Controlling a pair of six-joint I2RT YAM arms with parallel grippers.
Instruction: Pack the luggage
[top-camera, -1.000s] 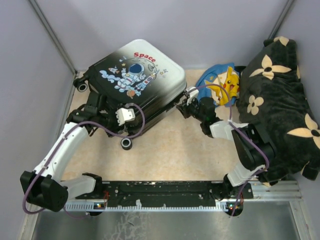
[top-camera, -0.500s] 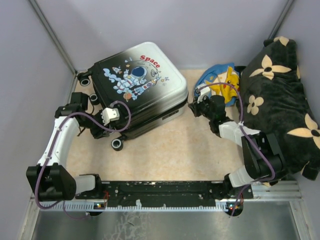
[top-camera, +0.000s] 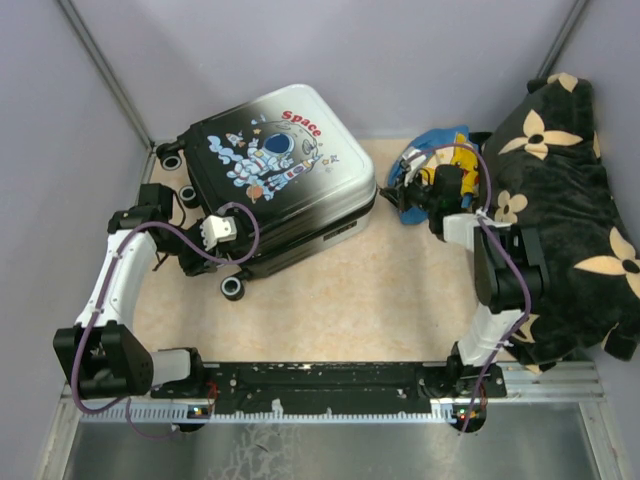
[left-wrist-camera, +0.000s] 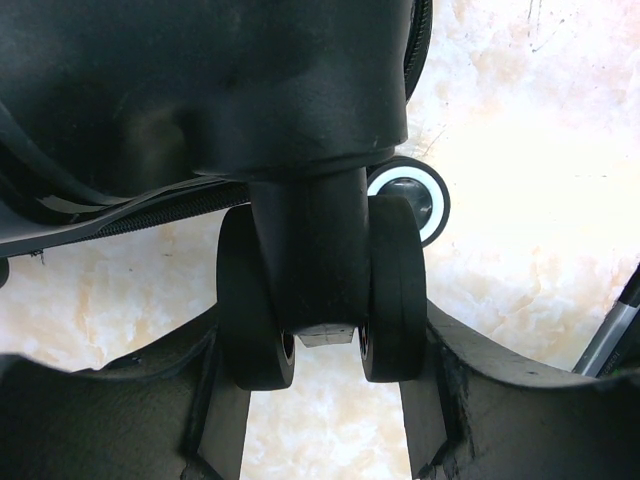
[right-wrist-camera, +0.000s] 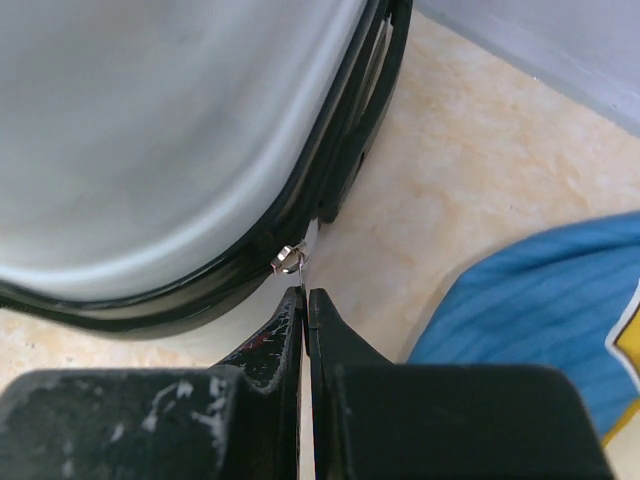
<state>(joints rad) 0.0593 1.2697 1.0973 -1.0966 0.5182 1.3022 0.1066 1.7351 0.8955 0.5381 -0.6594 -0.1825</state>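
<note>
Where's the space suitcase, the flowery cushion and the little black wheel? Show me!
suitcase (top-camera: 275, 150): top camera, on the astronaut picture on its lid.
flowery cushion (top-camera: 560, 200): top camera, on the black cloth near its middle.
wheel (left-wrist-camera: 393, 288): left wrist camera, on the right half of the twin wheel.

**Where things sit around my two arms**

The suitcase (top-camera: 275, 170) lies on the tabletop (top-camera: 350, 290), far left. The cushion (top-camera: 560, 200) fills the right side, with a Pikachu-print cloth (top-camera: 437, 138) between them. My left end effector (left-wrist-camera: 320, 400) straddles a caster wheel (left-wrist-camera: 395, 290). My right end effector (right-wrist-camera: 305, 300) is just beside the zipper pull (right-wrist-camera: 288, 260).
</note>
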